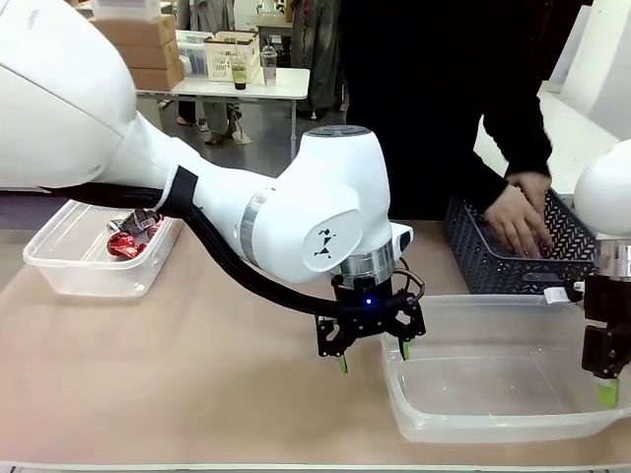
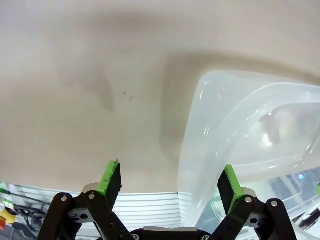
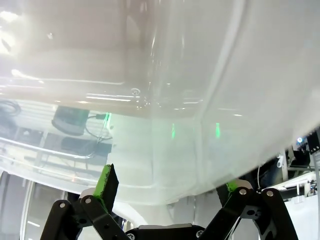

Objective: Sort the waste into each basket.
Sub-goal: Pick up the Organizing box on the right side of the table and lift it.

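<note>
Robot's left hand (image 1: 374, 359) hung open, empty, over the rim of the four o'clock tub (image 1: 493, 424); right hand (image 1: 605, 389) open too. Crushed red cans (image 1: 126, 243) lay in the nine o'clock tub (image 1: 59, 268). Descending might strike that rim and shove the tub.

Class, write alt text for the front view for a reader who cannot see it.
The left gripper hangs open over the left rim of the near tub. The other tub holds a crushed red can; a person's hand is in a dark basket.
</note>
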`<state>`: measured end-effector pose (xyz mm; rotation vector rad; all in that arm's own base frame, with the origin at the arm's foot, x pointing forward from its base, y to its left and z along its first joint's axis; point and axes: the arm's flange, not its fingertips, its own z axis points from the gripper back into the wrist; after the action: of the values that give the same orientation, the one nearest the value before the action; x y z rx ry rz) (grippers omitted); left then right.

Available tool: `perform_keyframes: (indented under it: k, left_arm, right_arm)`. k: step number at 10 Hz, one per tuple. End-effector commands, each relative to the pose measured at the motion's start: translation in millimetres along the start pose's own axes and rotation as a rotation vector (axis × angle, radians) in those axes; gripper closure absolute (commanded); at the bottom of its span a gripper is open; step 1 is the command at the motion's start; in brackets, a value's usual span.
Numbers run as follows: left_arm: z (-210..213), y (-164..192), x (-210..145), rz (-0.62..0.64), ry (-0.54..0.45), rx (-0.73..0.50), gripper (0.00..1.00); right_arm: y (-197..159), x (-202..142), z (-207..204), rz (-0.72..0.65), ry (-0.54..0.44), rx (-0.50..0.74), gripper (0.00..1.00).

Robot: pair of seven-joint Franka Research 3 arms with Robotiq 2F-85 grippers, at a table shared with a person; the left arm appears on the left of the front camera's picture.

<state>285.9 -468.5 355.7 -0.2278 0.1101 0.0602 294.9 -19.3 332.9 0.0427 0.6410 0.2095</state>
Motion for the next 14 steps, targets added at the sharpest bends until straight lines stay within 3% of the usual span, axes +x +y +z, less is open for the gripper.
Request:
perform_keyframes:
  k: [1, 2, 3, 4, 5, 6, 7, 8, 9, 10, 11, 14]
  left_arm:
    - [2, -10, 1, 0.006, -0.007, 0.027, 0.00]
    - [2, -11, 0, 0.001, -0.012, 0.036, 0.00]
    - [1, -11, -1, -0.010, -0.017, 0.052, 0.00]
    - [0, -11, -2, -0.021, -0.021, 0.066, 0.55]
    - [-1, -11, -2, -0.030, -0.012, 0.084, 0.60]
    - [-1, -11, -3, -0.042, -0.012, 0.090, 1.00]
    - [-1, -11, -4, -0.052, -0.011, 0.089, 1.00]
    - [-1, -11, -4, -0.057, -0.008, 0.091, 1.00]
    - [-3, -12, -4, -0.061, -0.003, 0.097, 0.86]
    - [-3, -12, -4, -0.064, 0.000, 0.096, 0.96]
    - [-3, -12, -4, -0.066, 0.002, 0.097, 1.00]
    - [-4, -12, -4, -0.078, 0.017, 0.099, 1.00]
  right_arm:
    - [0, 3, 3, 0.014, 0.000, 0.004, 0.00]
    - [0, 4, 2, 0.025, 0.004, 0.008, 0.00]
    - [0, 3, 1, 0.023, -0.005, 0.005, 0.54]
    - [1, 0, 3, 0.023, -0.035, 0.014, 0.55]
    - [1, -1, 4, 0.008, -0.073, 0.021, 1.00]
    - [2, -2, 4, 0.004, -0.121, 0.044, 1.00]
    - [1, -3, 4, -0.005, -0.158, 0.066, 1.00]
    - [0, -5, 4, -0.018, -0.197, 0.085, 0.82]
    - [-2, -6, 5, -0.030, -0.232, 0.102, 0.91]
    - [-2, -8, 5, -0.035, -0.257, 0.106, 1.00]
    - [-3, -8, 4, -0.041, -0.256, 0.099, 1.00]
    - [-4, -6, 3, -0.048, -0.260, 0.096, 1.00]
